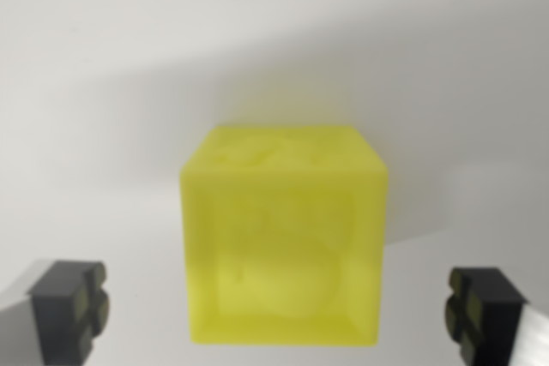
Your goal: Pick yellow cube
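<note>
- Gripper (274, 306) fingers (69, 310) stand wide apart, either side of the yellow cube (283, 237), touching nothing.
- Cube's embossed faces are blurred; finger bases are cropped.

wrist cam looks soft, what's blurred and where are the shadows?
Wrist view: whole frame is soft; yellow cube edges and its face relief are blurred, fingertips too. Broad diffuse shadow bands across the white surface behind the cube. No glare.

The yellow cube (284, 236) is blurred, so its embossed face markings cannot be read. Both fingertips (70, 306) are cut off by the bottom edge.
</note>
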Motion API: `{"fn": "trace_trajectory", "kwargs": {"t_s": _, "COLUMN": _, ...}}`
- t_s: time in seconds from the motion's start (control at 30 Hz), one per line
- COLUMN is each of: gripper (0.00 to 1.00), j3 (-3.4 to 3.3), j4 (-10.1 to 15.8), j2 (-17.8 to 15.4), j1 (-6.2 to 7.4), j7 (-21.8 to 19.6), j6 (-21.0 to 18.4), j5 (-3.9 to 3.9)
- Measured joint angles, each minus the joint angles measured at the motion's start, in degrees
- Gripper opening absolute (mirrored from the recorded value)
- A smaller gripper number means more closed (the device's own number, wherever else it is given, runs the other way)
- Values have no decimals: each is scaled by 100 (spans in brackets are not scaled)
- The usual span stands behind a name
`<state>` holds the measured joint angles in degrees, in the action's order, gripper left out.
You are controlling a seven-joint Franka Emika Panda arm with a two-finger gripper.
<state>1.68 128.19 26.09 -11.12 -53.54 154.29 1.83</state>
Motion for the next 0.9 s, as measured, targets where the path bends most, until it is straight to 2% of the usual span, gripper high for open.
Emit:
{"fn": "trace_trajectory", "kwargs": {"t_s": 0.17, "gripper": 100, "j3": 0, "j4": -14, "j2": 77, "j1": -3, "j7": -7, "j6": 59, "j5": 3}}
{"fn": "trace_trajectory", "kwargs": {"t_s": 0.73, "gripper": 100, "j3": 0, "j4": -177, "j2": 677, "j1": -14, "j7": -70, "j6": 488, "j5": 67}}
{"fn": "trace_trajectory", "kwargs": {"t_s": 0.87, "gripper": 100, "j3": 0, "j4": -192, "j2": 716, "j1": -19, "j7": -79, "j6": 514, "j5": 74}}
{"fn": "trace_trajectory", "kwargs": {"t_s": 0.9, "gripper": 0, "j3": 2, "j4": -192, "j2": 717, "j1": -19, "j7": -80, "j6": 514, "j5": 76}}
